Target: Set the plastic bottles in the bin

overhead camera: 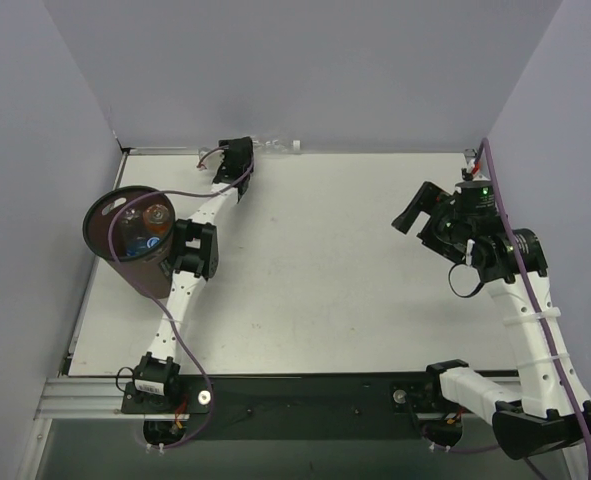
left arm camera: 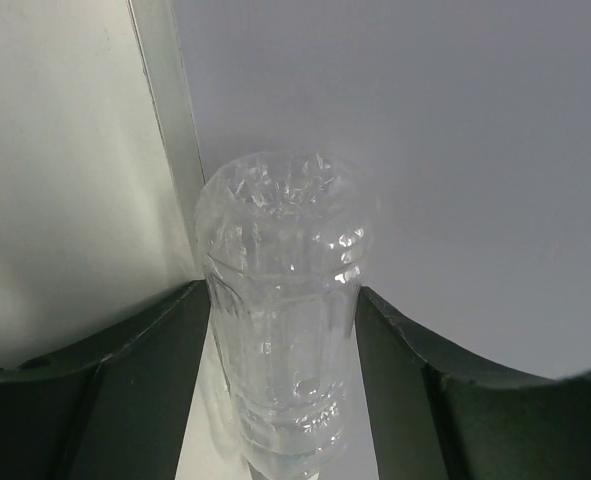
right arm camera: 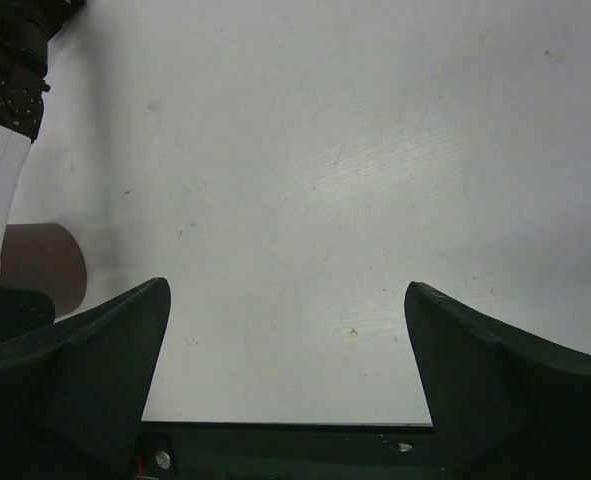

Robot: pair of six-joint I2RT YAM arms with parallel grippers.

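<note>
I found the bin (overhead camera: pixel 133 270) at the table's (overhead camera: pixel 325 300) nine o'clock, with two bottles (overhead camera: pixel 157 214) inside it. A third bottle (overhead camera: pixel 275 146) lay at eleven o'clock along the back edge, between the left gripper's (overhead camera: pixel 245 152) fingers. The right gripper (overhead camera: pixel 412 208) hung over two o'clock.

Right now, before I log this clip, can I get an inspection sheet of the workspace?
Surface: white table, only faint specks.
Job's things: bin at left holds at least an orange bottle and a blue-labelled bottle; a clear bottle lies at the far edge by the wall.
Clutter: nothing seen.
Grippers: left tool closing on the clear bottle's sides; right tool open, empty, above the table.
Cables: purple cable on the left arm arcs across the bin; another cable runs along the right arm.
Surroundings: plain grey walls; metal rail at the near edge.
</note>
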